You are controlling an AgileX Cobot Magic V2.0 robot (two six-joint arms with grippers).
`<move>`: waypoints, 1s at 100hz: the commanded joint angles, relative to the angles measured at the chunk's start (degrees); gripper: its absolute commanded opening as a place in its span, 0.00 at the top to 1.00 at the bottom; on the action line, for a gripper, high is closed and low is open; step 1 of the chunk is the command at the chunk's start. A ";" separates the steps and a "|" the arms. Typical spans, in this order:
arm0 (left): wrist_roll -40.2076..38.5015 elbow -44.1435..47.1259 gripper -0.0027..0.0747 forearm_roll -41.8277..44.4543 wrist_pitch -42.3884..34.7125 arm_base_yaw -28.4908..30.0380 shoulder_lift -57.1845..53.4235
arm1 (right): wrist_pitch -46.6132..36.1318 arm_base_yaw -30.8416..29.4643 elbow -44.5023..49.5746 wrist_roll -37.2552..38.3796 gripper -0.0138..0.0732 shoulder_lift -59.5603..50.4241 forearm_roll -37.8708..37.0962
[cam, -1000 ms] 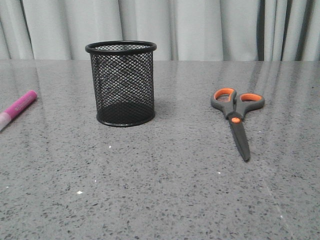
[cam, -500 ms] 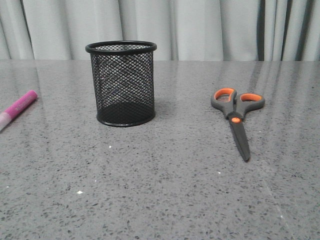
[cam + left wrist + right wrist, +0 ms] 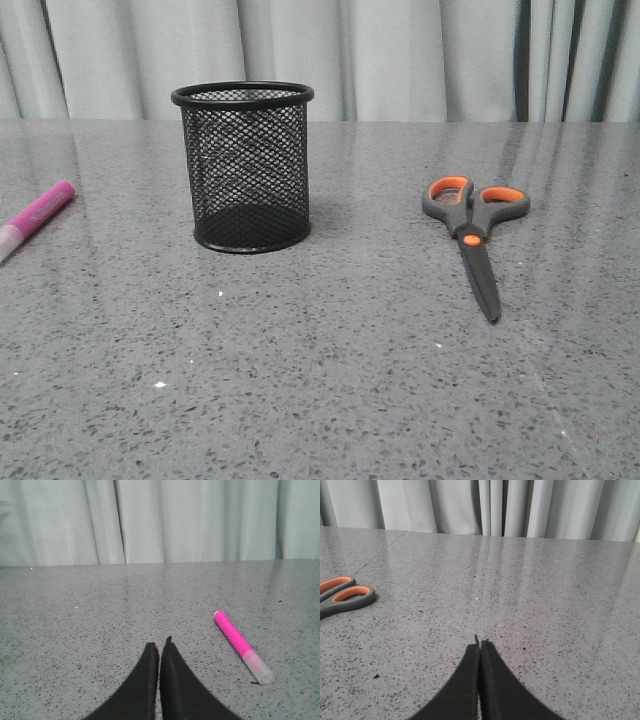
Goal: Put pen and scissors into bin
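The black wire-mesh bin (image 3: 244, 166) stands upright on the grey table, left of centre, with nothing showing inside. The magenta pen (image 3: 34, 216) lies flat at the far left edge; it also shows in the left wrist view (image 3: 241, 645), off to one side of my left gripper (image 3: 159, 644), which is shut and empty. The scissors (image 3: 472, 232) lie closed on the right, handles toward the back. Their orange-lined handles show in the right wrist view (image 3: 342, 596), well apart from my right gripper (image 3: 480, 643), shut and empty. Neither gripper shows in the front view.
The speckled grey table (image 3: 330, 370) runs back to a pale curtain (image 3: 400, 55). A few small white flecks lie on the table near the front.
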 commanded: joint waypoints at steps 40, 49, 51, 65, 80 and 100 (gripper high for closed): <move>-0.54 1.40 0.99 -0.71 -4.42 -0.31 -1.52 | -8.14 0.01 1.03 -0.37 0.92 -0.91 -0.59; -0.54 1.40 0.99 -2.13 -4.42 -0.31 -1.52 | -10.60 0.01 1.03 -0.37 0.92 -0.91 -0.36; -0.54 1.40 0.99 -2.43 -4.42 -0.31 -1.52 | -10.99 0.01 1.03 -0.37 0.92 -0.91 -0.06; -0.54 1.40 0.99 -6.95 -4.55 -0.31 -1.52 | -12.46 0.01 1.03 0.05 0.92 -0.91 2.05; -0.54 1.40 0.99 -13.97 -4.53 -0.31 -1.52 | -13.74 0.01 1.03 0.05 0.92 -0.91 6.92; -0.54 1.40 0.99 -27.33 -5.32 -0.31 -1.52 | -14.97 0.01 1.03 0.95 0.92 -0.91 17.94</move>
